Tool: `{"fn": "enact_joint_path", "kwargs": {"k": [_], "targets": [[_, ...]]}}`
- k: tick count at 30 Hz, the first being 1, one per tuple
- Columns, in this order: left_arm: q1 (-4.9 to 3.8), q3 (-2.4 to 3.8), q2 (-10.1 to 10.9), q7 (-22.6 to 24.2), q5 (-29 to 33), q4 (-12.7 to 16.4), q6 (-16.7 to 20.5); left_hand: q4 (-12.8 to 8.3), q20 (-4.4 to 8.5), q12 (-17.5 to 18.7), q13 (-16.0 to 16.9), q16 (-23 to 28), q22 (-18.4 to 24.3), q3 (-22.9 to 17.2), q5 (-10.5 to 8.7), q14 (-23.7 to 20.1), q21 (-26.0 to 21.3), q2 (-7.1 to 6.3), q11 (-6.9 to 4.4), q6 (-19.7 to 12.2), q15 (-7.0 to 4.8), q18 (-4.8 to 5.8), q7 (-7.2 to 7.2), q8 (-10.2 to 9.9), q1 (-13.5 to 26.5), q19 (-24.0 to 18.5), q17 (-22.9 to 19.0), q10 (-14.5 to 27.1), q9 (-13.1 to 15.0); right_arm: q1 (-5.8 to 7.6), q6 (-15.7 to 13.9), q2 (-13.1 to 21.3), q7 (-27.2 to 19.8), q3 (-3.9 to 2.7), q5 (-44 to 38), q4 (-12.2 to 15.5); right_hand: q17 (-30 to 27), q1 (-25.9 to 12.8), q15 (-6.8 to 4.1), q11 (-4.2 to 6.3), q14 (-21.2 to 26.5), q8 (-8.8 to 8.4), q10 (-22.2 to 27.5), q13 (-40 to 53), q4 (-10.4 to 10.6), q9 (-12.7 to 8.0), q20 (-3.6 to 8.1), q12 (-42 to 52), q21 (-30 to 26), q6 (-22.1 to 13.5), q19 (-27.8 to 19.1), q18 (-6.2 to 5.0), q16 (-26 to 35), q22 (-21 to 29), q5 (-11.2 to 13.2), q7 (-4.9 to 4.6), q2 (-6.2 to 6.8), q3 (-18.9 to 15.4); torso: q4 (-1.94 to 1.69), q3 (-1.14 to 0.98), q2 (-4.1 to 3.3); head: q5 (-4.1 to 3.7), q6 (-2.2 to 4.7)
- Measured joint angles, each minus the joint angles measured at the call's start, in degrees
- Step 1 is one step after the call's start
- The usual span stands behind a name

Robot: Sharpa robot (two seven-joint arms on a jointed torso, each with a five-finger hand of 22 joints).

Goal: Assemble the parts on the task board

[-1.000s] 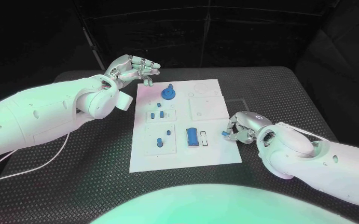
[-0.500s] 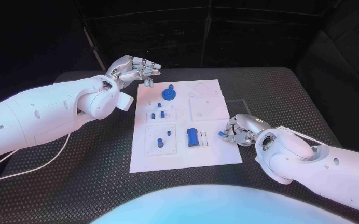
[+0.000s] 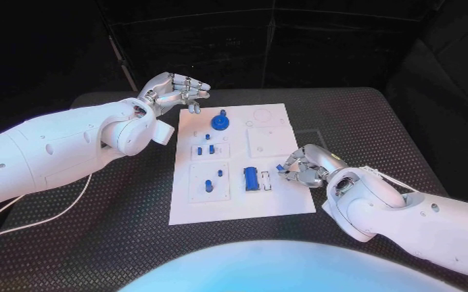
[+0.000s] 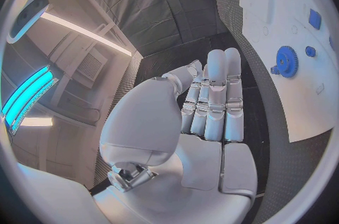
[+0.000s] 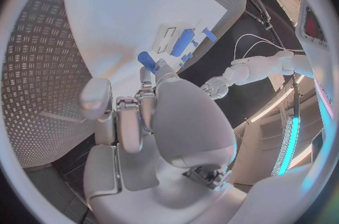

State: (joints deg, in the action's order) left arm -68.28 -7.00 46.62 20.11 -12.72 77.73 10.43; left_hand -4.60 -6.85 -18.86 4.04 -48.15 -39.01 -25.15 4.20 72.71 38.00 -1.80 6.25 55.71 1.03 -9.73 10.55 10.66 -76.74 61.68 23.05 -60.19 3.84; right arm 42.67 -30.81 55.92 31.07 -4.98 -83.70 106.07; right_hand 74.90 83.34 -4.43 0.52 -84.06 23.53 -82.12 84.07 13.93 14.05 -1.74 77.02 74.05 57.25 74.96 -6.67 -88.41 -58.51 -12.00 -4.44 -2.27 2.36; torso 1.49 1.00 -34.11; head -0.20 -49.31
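Note:
The white task board [image 3: 278,201] lies mid-table. On it sit a blue gear [image 3: 220,122], several small blue pegs [image 3: 199,150] and a long blue block [image 3: 251,178]. My right hand [image 3: 304,169] is over the board's right edge and pinches a small blue part [image 3: 281,167] at its fingertips. The right wrist view shows that blue part [image 5: 146,60] above the board [image 5: 120,9], near the long block [image 5: 182,42]. My left hand [image 3: 176,92] hovers off the board's far left corner and holds nothing. Its fingers [image 4: 215,94] lie side by side, with the gear [image 4: 286,61] beyond them.
Black ribbed matting [image 3: 117,231] covers the table around the board. A white cable [image 3: 59,207] trails off the left side. One raised white square plate stands on the board's right half.
My right hand has moved slightly left and risen a little over the board's right edge, carrying the small blue part. The left hand has stayed where it was.

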Motion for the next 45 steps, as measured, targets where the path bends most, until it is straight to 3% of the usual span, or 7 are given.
{"fn": "enact_joint_path", "kwargs": {"k": [4,8,13,20,26,45], "targets": [[0.01,-0.01,-0.03,0.0,0.0,0.02,-0.02,0.0,0.0,0.0,0.0,0.0,0.0,0.0,0.0,0.0,0.0,0.0,0.0,0.0,0.0,0.0,0.0,0.0,0.0,0.0,0.0,0.0,0.0,0.0,-0.18,-1.07,-0.48,0.0,1.57,-0.39,0.0,-0.74,0.0,0.1,0.01,0.01,-0.1,-2.11,0.39,0.01,0.0,0.41,0.0,0.26,0.0,0.0,0.0,-0.05,-0.35,-0.23,0.75,0.71,-0.01,0.03,-0.02,-0.05,-0.05],[0.01,-0.01,-0.05,0.0,0.0,0.05,-0.03,0.0,0.0,0.0,0.0,0.0,0.0,0.0,0.0,0.0,0.0,0.0,0.0,0.0,0.0,0.0,0.0,0.0,0.0,0.0,0.0,0.0,0.0,0.0,0.08,-2.16,-0.72,0.01,3.13,-1.05,0.0,-1.87,-0.01,0.32,0.01,0.01,-0.73,-4.89,0.68,0.07,0.0,0.45,0.0,0.57,0.0,0.0,0.0,-0.17,-3.69,-0.18,1.88,1.05,-0.05,0.04,-0.03,-0.04,-0.14],[0.01,-0.01,-0.05,-0.01,0.0,0.1,-0.06,0.0,0.0,0.0,0.0,0.0,-0.01,0.0,0.0,0.0,0.0,0.0,0.0,0.0,0.0,0.0,0.0,0.0,0.0,0.0,0.0,0.0,0.0,0.0,1.09,-3.45,-0.73,0.02,4.88,-1.68,0.04,-2.55,-0.01,0.82,0.02,0.02,-1.22,-6.3,0.93,0.11,0.01,0.8,0.0,1.4,0.01,0.0,-0.24,-0.19,-4.34,0.05,2.25,1.29,-0.07,0.04,-0.04,0.16,-0.25],[0.01,-0.01,-0.04,-0.04,0.0,0.15,-0.09,0.0,0.0,0.0,0.0,0.0,-0.01,0.0,0.0,0.0,0.0,0.0,0.0,0.0,0.0,0.0,0.0,0.0,0.0,0.0,0.0,0.0,0.0,0.0,2.04,-4.59,-0.19,0.03,6.43,-2.34,0.04,-5.04,-0.01,1.11,0.02,0.03,-1.93,-9.1,2.15,1.43,0.03,1.08,0.23,2.92,0.42,0.0,-0.24,-0.65,-7.39,0.94,2.91,0.37,-0.04,0.04,-0.04,0.28,-0.37],[0.0,-0.01,-0.01,-0.1,0.0,0.18,-0.15,0.0,0.0,0.0,0.0,0.0,-0.01,0.0,0.0,0.0,0.0,0.0,0.0,0.0,0.0,0.0,0.0,0.0,0.0,0.0,0.0,0.0,0.0,0.0,2.4,-5.19,0.35,0.03,7.08,-2.65,0.03,-6.41,-0.01,1.22,0.03,-0.14,-2.03,-9.25,2.57,1.76,0.21,1.3,0.23,4.13,0.6,0.0,-0.24,-0.74,-7.85,1.77,2.93,-0.1,-0.02,0.01,-0.04,0.39,-0.5],[-0.01,-0.01,-0.08,-0.9,0.0,-0.01,-0.9,0.0,0.0,0.0,0.0,0.26,0.08,0.0,0.0,0.0,0.0,0.0,0.21,-0.21,0.0,0.0,0.21,0.0,0.0,0.0,0.0,0.21,0.0,0.01,3.46,-6.1,1.45,0.02,7.33,-3.71,0.02,-7.32,-0.2,1.22,0.22,-0.07,-2.03,-9.09,2.11,2.44,0.21,1.32,0.23,4.53,0.6,0.0,-0.24,-0.1,-8.0,2.17,3.67,-1.56,0.02,-0.02,-0.01,0.68,-0.69]]}}
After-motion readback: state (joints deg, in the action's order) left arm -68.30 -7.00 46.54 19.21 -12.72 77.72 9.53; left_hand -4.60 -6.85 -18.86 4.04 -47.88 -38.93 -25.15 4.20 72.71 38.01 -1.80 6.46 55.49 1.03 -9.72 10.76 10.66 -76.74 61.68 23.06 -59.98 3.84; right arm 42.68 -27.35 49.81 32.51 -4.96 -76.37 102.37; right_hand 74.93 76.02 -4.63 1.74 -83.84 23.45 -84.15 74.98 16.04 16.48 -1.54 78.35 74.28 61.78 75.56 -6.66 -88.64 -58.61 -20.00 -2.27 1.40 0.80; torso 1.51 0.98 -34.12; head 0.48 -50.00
